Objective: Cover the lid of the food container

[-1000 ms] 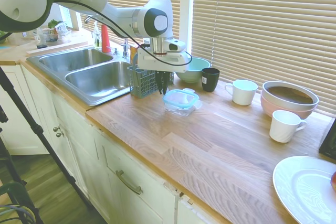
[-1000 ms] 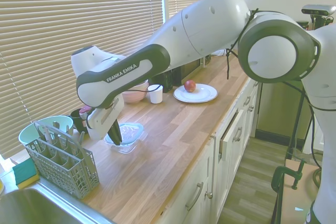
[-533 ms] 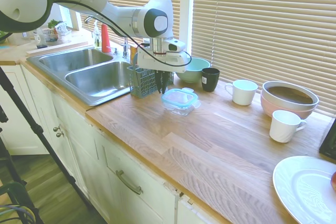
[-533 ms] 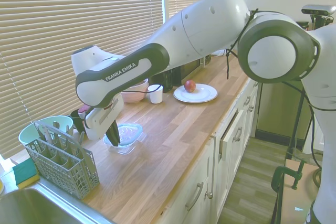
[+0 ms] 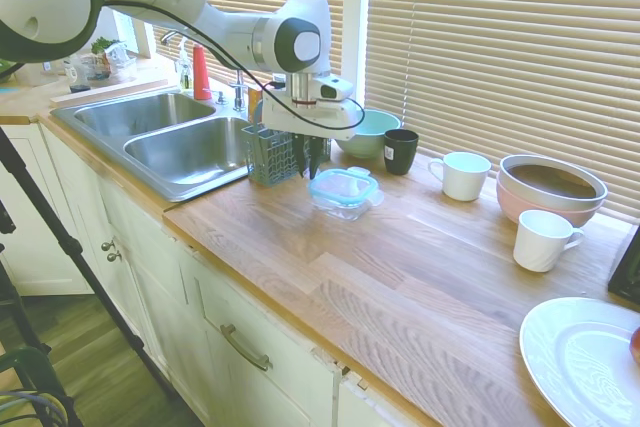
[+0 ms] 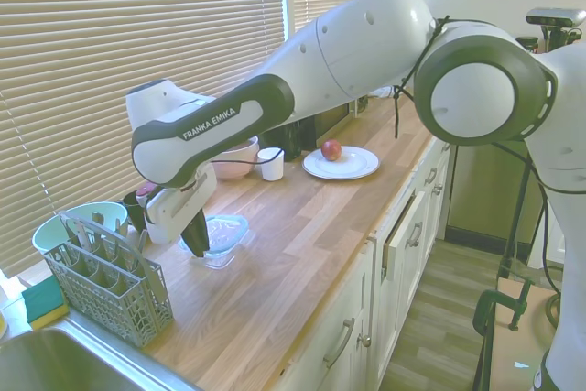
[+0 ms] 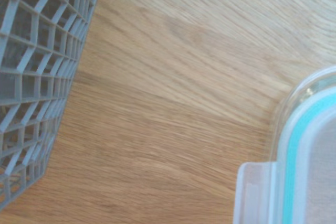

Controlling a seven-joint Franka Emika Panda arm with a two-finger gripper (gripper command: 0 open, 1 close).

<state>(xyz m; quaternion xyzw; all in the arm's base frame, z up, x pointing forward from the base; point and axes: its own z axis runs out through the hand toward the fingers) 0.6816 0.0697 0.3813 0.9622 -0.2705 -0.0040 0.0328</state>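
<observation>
The lid [image 5: 345, 185], clear with a teal rim seal, lies flat on top of the small clear food container [image 5: 342, 204] on the wooden counter. Both show again in the second exterior view as the lid [image 6: 224, 227] over the food container [image 6: 218, 252]. My gripper [image 5: 313, 169] hangs just beside the lid, between it and the grey cutlery basket [image 5: 271, 153], fingers pointing down and slightly apart with nothing between them. From the other side the gripper [image 6: 198, 245] stands at the lid's near edge. In the wrist view, the lid's teal rim [image 7: 295, 156] and one snap tab [image 7: 253, 192] show.
A light green bowl [image 5: 368, 132], black cup [image 5: 400, 150], two white mugs [image 5: 462, 175] [image 5: 541, 239] and a pink bowl [image 5: 550, 187] line the back of the counter. A white plate [image 5: 585, 362] lies far right. The sink [image 5: 190, 147] is left of the basket.
My gripper has stayed almost in place beside the lid. The lid and container have not moved.
</observation>
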